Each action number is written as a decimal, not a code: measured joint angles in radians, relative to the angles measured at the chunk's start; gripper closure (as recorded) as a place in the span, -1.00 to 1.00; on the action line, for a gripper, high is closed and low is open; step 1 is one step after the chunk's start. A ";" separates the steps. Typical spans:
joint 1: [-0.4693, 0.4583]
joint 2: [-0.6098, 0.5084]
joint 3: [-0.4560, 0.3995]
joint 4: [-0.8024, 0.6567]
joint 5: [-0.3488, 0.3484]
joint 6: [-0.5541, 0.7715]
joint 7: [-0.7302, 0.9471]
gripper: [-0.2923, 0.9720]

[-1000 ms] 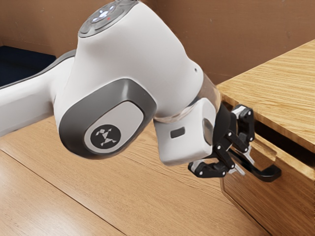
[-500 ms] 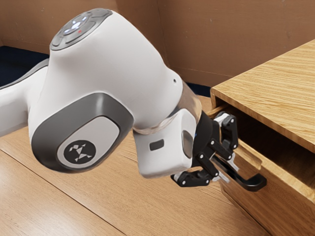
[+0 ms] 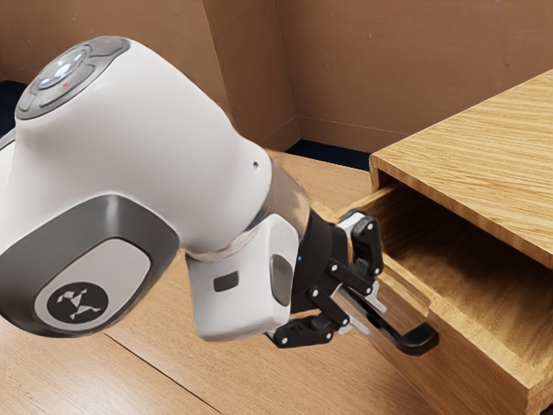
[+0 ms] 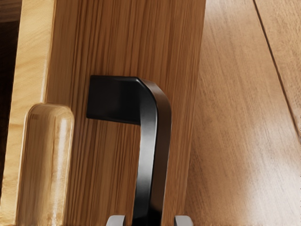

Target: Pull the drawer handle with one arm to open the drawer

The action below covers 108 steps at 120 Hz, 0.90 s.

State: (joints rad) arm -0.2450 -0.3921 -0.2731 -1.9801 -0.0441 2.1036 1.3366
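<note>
Black against pale oak, the drawer handle [image 3: 413, 339] sits pinched in the claw [image 3: 363, 311], which is closed narrow on the handle's bar. In the wrist view two silver fingertips [image 4: 115, 219] flank the bar from either side, with the drawer front [image 4: 117, 42] right behind it.

In the exterior view the drawer [image 3: 462, 380] stands partly out from under the cabinet top [image 3: 484, 156], along the surface's [image 3: 216, 380] edge at the exterior view's right. Its bare wooden inside is already open to view, so I judge the pull to be well under way but not finished. A good part of the drawer's length seems to lie under the top.

To do this step well, the pull should run straight along the drawer's own travel, away from the cabinet and toward the exterior view's left, level with the surface. Any sideways or downward drift would likely rack the drawer in its runners, or lever the bar out of the grip. The hold is near the middle of the bar rather than at one end, but an uneven tug could still twist the drawer. A slow, steady draw suits it better than a jerk. The grip should remain firm, since the bar looks smooth and could slip between the pads.
</note>
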 joint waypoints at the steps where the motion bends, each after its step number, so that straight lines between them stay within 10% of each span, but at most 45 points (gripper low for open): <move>1: 0.000 -0.002 0.000 -0.001 0.000 0.000 0.000 0.48; 108: 0.001 -0.201 0.000 -0.171 -0.007 -0.002 -0.024 0.47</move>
State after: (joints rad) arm -0.2440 -0.5928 -0.2731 -2.1514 -0.0509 2.1015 1.3129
